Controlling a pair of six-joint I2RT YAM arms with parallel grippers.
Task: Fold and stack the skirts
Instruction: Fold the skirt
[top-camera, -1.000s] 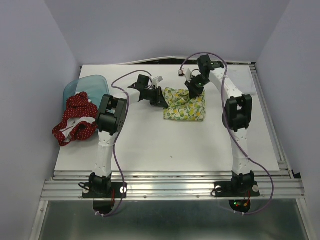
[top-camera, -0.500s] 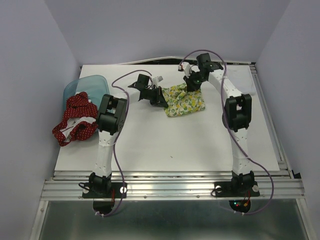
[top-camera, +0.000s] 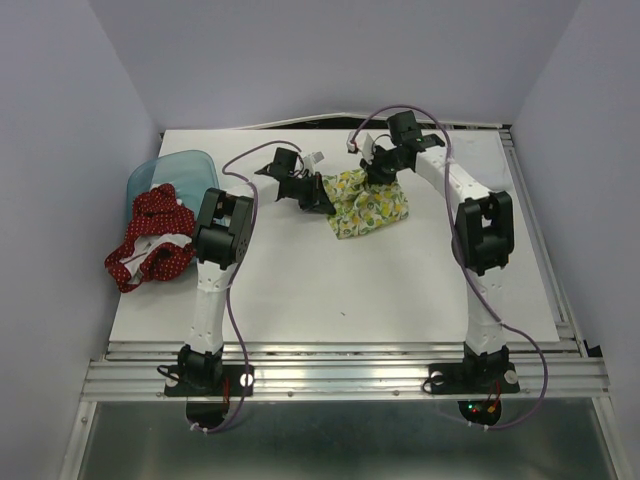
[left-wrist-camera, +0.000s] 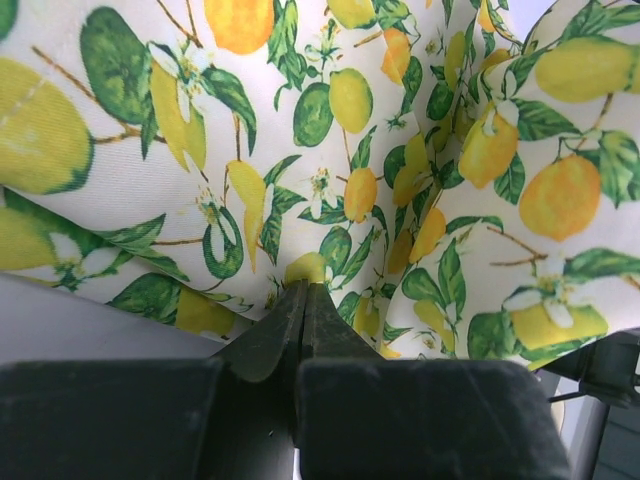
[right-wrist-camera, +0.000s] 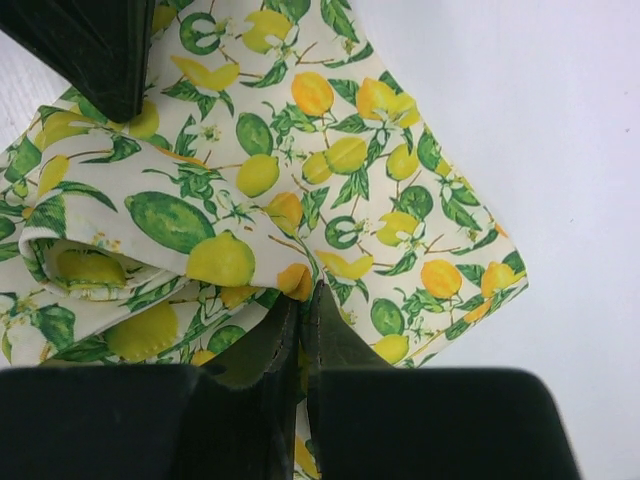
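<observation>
The cream lemon-print skirt (top-camera: 368, 205) lies partly lifted at the back middle of the table. My left gripper (top-camera: 322, 196) is shut on its left edge; in the left wrist view the cloth (left-wrist-camera: 330, 150) fills the frame above my closed fingers (left-wrist-camera: 268, 335). My right gripper (top-camera: 378, 172) is shut on the skirt's far edge and holds it up; in the right wrist view the cloth (right-wrist-camera: 300, 190) hangs folded over my fingers (right-wrist-camera: 335, 335). The red dotted skirt (top-camera: 152, 240) lies bunched over the table's left edge.
A translucent blue bin (top-camera: 170, 170) stands at the back left, behind the red skirt. The white table (top-camera: 350, 290) has walls close on the left, back and right. The left gripper (right-wrist-camera: 90, 50) shows at the top left of the right wrist view.
My right gripper has lifted the lemon skirt's far edge and pulled it back and left. The skirt was already bunched and partly raised, and has only shifted and changed shape a little. The left gripper barely moved.
</observation>
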